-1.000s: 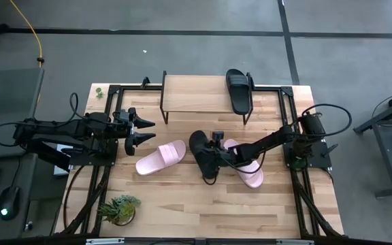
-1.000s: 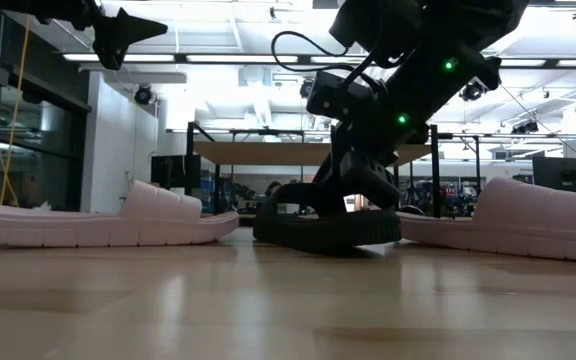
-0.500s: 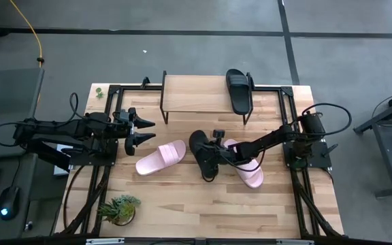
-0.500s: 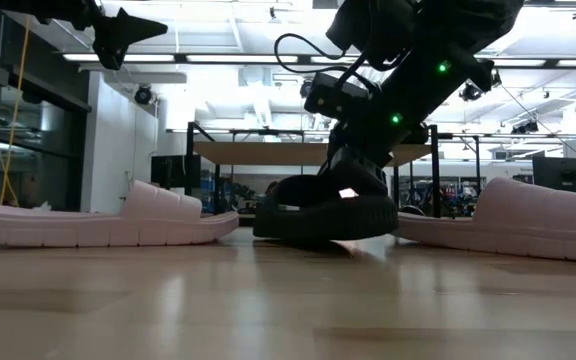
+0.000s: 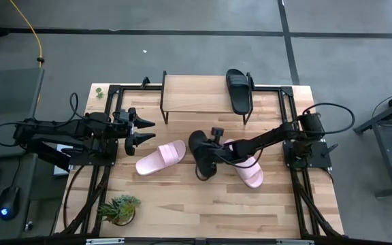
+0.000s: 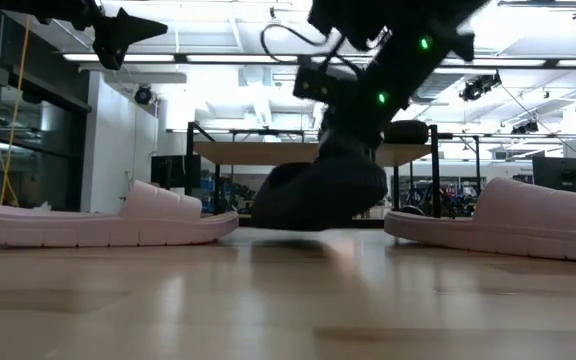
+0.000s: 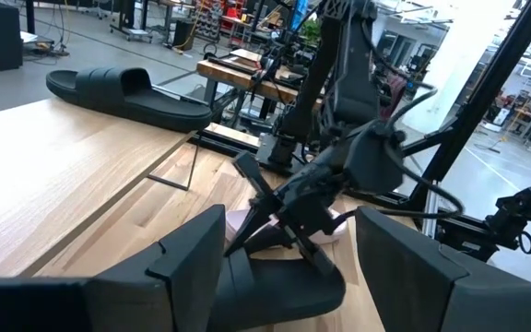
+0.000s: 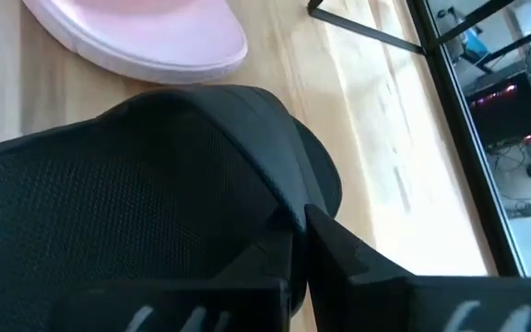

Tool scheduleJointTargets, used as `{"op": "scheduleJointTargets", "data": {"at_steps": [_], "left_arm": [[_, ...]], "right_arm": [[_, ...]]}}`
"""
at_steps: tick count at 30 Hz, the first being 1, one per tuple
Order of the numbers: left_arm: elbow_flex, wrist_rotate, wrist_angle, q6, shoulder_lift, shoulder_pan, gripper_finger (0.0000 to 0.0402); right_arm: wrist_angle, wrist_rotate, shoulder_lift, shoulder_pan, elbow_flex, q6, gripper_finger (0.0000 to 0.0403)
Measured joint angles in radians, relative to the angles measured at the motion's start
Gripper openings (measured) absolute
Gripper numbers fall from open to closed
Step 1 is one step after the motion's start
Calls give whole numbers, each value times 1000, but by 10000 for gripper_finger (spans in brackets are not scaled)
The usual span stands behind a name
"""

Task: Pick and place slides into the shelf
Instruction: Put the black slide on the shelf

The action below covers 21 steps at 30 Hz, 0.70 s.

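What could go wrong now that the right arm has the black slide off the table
The right gripper jaws pinch only the strap of the black slide, which hangs tilted, so it could swing or slip free. On the way to the shelf it might clip the pink slide right beside it. The shelf's right end already holds another black slide, so it could bump that one.

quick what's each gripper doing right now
Left gripper: open, empty, above the table's left side.
Right gripper: shut on a black slide.
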<state>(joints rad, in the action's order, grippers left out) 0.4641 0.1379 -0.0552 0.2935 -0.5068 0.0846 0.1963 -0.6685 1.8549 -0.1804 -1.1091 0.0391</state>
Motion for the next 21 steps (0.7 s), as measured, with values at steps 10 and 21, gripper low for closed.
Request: {"op": "scheduleJointTargets", "data": {"at_steps": [10,21], "left_arm": [[0,0,-7,0,0,0,225],[0,0,-7,0,0,0,225]], "right_arm": [[181,-31,0,-8,-120,-63,1],[215,-36,-33,-10,-120,-67,0]]}}
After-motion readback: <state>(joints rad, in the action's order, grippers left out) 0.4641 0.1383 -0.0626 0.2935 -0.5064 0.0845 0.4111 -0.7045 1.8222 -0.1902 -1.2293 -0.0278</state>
